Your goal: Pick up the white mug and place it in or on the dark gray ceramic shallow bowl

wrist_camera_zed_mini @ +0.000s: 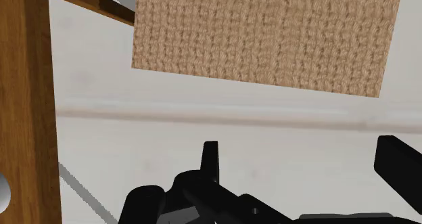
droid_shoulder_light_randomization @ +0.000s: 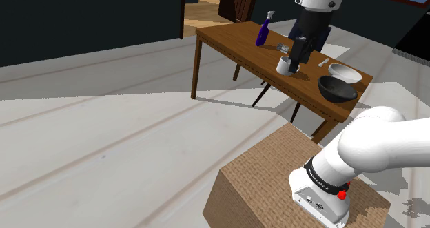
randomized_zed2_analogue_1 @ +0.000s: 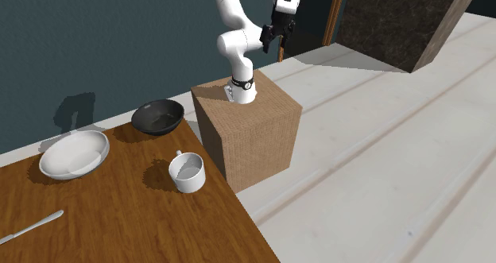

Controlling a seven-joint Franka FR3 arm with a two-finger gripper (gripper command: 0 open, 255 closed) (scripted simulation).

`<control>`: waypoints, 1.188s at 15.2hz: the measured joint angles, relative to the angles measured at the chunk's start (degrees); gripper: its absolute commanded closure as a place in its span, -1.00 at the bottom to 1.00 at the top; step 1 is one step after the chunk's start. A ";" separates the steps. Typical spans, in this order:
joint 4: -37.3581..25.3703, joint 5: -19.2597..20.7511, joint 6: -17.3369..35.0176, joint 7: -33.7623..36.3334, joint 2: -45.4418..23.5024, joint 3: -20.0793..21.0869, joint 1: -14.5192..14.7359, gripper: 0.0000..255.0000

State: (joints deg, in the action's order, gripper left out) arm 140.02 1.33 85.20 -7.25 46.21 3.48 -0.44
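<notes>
The white mug (droid_shoulder_light_randomization: 282, 65) (randomized_zed2_analogue_1: 187, 172) stands upright on the brown wooden table (droid_shoulder_light_randomization: 234, 44) (randomized_zed2_analogue_1: 119, 222), near its edge. The dark gray shallow bowl (droid_shoulder_light_randomization: 337, 89) (randomized_zed2_analogue_1: 158, 117) sits on the same table, a short way from the mug, toward the stand. My black gripper (droid_shoulder_light_randomization: 296, 63) (randomized_zed2_analogue_1: 274, 32) (wrist_camera_zed_mini: 304, 165) hangs high in the air, well apart from the mug. It is open with nothing between its fingers (wrist_camera_zed_mini: 211, 160), and it looks down on pale floor between the table and the stand.
A white bowl (droid_shoulder_light_randomization: 344, 73) (randomized_zed2_analogue_1: 74, 154) lies beside the dark bowl. A purple bottle (droid_shoulder_light_randomization: 262, 32) stands at the table's far end, and a piece of cutlery (randomized_zed2_analogue_1: 32, 226) lies on the top. The woven box stand (droid_shoulder_light_randomization: 289, 178) (randomized_zed2_analogue_1: 246, 130) (wrist_camera_zed_mini: 264, 36) is close to the table.
</notes>
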 measured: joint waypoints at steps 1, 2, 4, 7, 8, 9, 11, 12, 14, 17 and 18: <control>0.00 0.00 0.00 0.00 0.00 0.00 0.00 -1.00; 0.07 0.40 0.29 -0.45 -0.20 -0.43 -0.20 -1.00; 0.36 2.01 2.20 -2.23 -1.80 -2.19 -1.08 -1.00; 0.24 4.33 6.06 -4.85 -5.60 -4.83 -2.41 -1.00; 0.21 5.21 7.23 -5.92 -6.70 -5.88 -2.94 -1.00; -0.14 6.01 8.58 -6.90 -8.30 -6.87 -3.41 -1.00; -0.74 7.47 11.21 -8.81 -11.32 -8.82 -4.34 -1.00; -1.32 8.05 11.91 -9.70 -12.48 -9.64 -4.74 -1.00; -2.89 8.93 13.96 -11.31 -15.85 -11.22 -5.36 -1.00; -4.56 10.23 17.70 -13.94 -20.87 -13.84 -6.42 -1.00; -5.32 10.59 18.98 -14.97 -22.73 -14.81 -6.80 -1.00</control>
State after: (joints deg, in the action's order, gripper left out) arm 134.70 11.92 104.19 -22.22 23.47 -11.33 -7.24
